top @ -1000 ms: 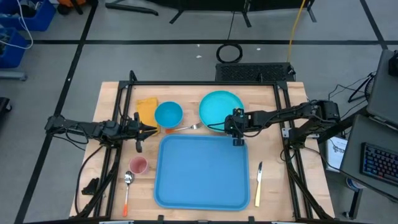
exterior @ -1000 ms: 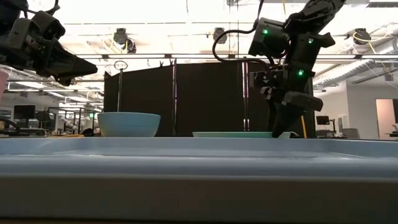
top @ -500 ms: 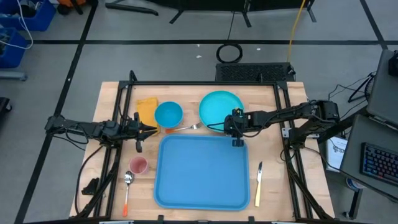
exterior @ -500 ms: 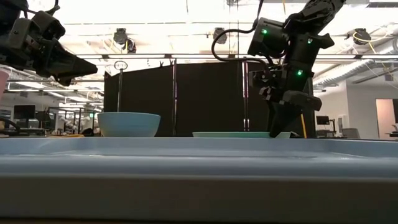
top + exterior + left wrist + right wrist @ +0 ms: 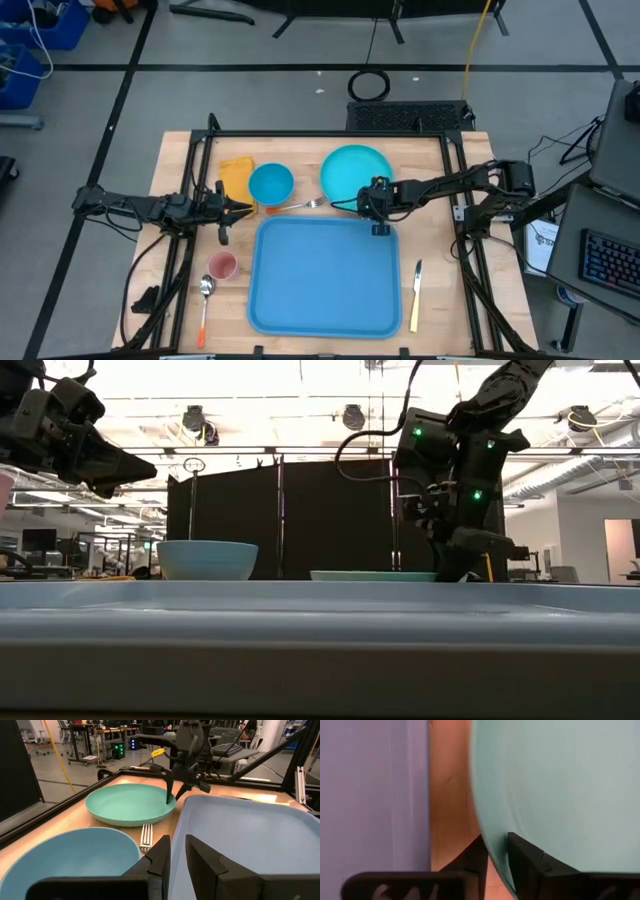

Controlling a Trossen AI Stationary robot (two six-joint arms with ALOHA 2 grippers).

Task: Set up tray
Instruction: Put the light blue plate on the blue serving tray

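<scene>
The big blue tray (image 5: 322, 280) lies flat on the near middle of the table. A round turquoise plate (image 5: 355, 170) rests on the wood just beyond the tray's far rim. My right gripper (image 5: 358, 205) stands over the plate's near edge, fingers pointing down, shut on its rim (image 5: 170, 800). My left gripper (image 5: 248, 209) hovers slightly open above the table, left of the tray's far left corner and next to the blue bowl (image 5: 270, 185), touching nothing. In the low view the plate (image 5: 365, 575) lies flat behind the tray's rim (image 5: 320, 622). My right gripper (image 5: 497, 862) pinches the plate's rim (image 5: 487, 842) on the side facing the tray. One finger (image 5: 525, 865) is over the plate's inside and the other is outside the edge, above the bare wood. The fingers come from above, pointing down. The plate lies flat on the table.
A fork (image 5: 305, 204) lies between bowl and plate, near the tray's far rim. A yellow cloth (image 5: 235, 175) sits left of the bowl. A pink cup (image 5: 222, 265) and spoon (image 5: 205, 295) are left of the tray, a knife (image 5: 415, 295) right of it.
My right gripper has dropped lower and turned slightly. The plate, the tray and my left arm have stayed where they were.
</scene>
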